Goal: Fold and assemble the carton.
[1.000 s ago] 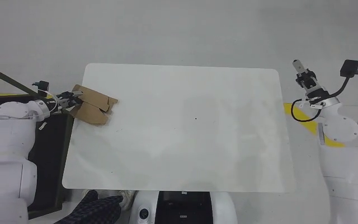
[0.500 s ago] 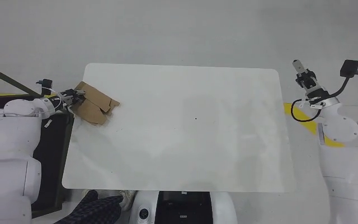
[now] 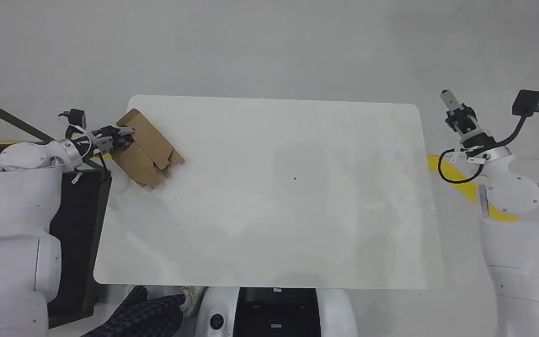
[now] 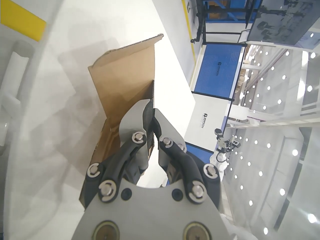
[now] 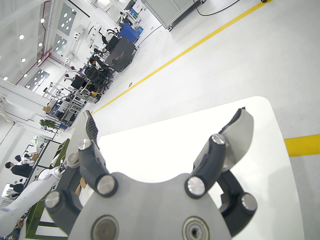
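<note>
Now the left hand (image 4: 149,111) clamps the carton (image 3: 148,152) at the left edge of the table (image 3: 295,219); the right hand (image 5: 165,123) hangs open, well apart.

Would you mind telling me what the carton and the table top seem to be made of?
Carton: brown corrugated cardboard with a matte, unprinted face. Its cut edge looks fluted and it holds sharp creases.
Table: a smooth white top with a slight sheen, probably laminate or coated board. The look alone does not settle it.
</note>
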`<move>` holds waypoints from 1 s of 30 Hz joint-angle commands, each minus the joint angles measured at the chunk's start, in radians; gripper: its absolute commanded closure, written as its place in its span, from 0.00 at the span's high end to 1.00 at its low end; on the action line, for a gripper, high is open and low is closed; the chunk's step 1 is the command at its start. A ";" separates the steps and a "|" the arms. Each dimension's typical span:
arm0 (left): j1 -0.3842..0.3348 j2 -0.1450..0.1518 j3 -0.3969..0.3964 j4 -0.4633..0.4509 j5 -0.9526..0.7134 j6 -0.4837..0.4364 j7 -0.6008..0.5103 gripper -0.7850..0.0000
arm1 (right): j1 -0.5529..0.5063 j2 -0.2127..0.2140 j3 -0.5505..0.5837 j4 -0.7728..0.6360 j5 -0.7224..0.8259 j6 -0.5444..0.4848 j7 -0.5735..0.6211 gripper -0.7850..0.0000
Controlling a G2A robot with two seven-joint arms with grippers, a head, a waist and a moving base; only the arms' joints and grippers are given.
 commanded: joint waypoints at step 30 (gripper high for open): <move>0.037 -0.102 0.159 -0.379 -0.184 0.078 -0.306 0.00 | 0.000 0.000 0.000 0.000 0.000 0.000 0.000 1.00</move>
